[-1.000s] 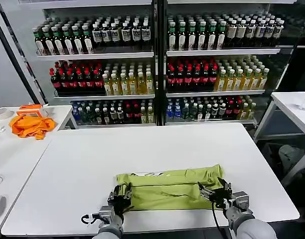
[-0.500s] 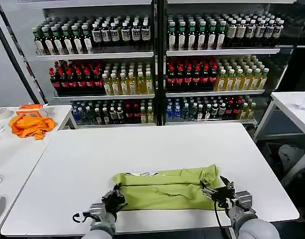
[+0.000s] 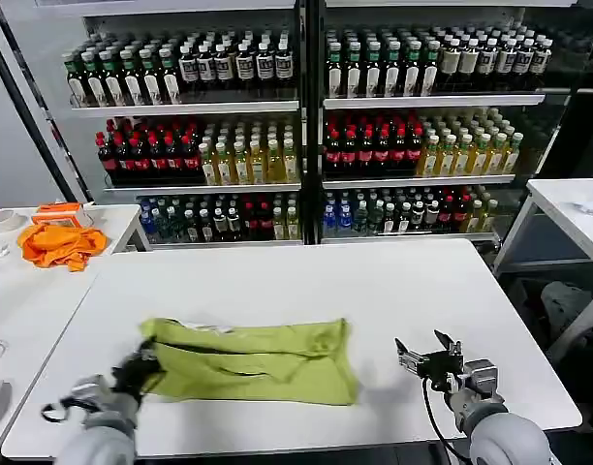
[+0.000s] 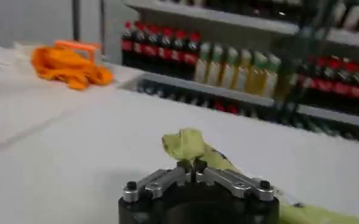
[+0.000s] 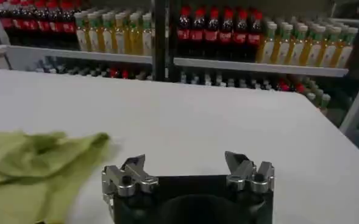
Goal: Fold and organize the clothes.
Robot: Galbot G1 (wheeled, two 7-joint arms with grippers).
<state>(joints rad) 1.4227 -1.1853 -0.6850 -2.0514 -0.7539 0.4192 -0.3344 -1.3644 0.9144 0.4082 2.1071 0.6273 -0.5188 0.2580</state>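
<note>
The T-shirt (image 3: 248,360) lies lower left of centre on the table (image 3: 374,291). The left gripper (image 3: 140,366) pinches its left end; the right gripper (image 3: 424,359), fingers spread, hovers over bare tabletop.

T-shirt (image 3: 248,360) dragged leftward by left gripper (image 3: 141,368) — right gripper (image 3: 424,360) has released it, fingers spread, now apart.

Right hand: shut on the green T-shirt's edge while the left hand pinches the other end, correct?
Not quite. The right hand is open and holds nothing; the right wrist view shows its fingers spread over bare table, apart from the green T-shirt. The rest stands: in the left wrist view the left hand is shut on a bunched end of the shirt.
</note>
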